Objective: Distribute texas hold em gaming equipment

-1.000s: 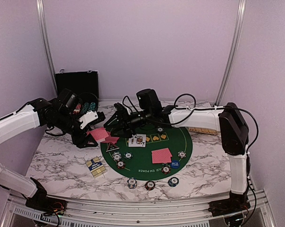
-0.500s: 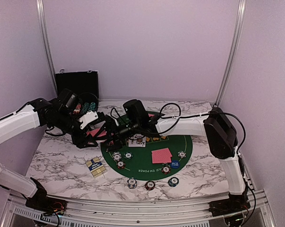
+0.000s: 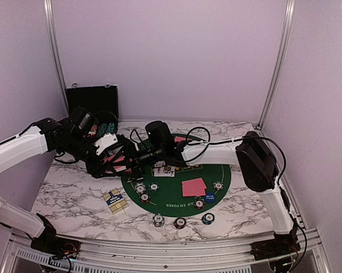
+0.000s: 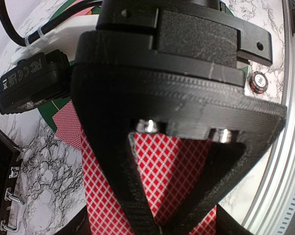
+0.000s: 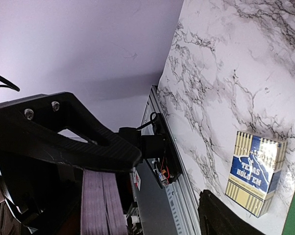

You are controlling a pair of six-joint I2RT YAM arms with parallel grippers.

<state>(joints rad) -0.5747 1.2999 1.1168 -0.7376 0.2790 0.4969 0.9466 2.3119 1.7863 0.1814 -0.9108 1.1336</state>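
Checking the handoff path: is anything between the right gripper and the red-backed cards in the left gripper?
Nothing visible. The right gripper stands open right at the red-backed cards, which the left gripper holds clamped. The pictures don't show whether the right gripper's fingers touch the cards yet.

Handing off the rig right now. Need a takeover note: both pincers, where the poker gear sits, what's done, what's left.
Left pincer: shut on the red-backed deck, left of the green mat.
Right pincer: open, right at the deck; whether it touches a card cannot be told.
Done: face-up cards and red-backed cards lie on the mat, with chips around them. Three chips sit off the mat on the near side.
Left: probably dealing more from the deck. Teal chips stand near the black case, not yet handed out.
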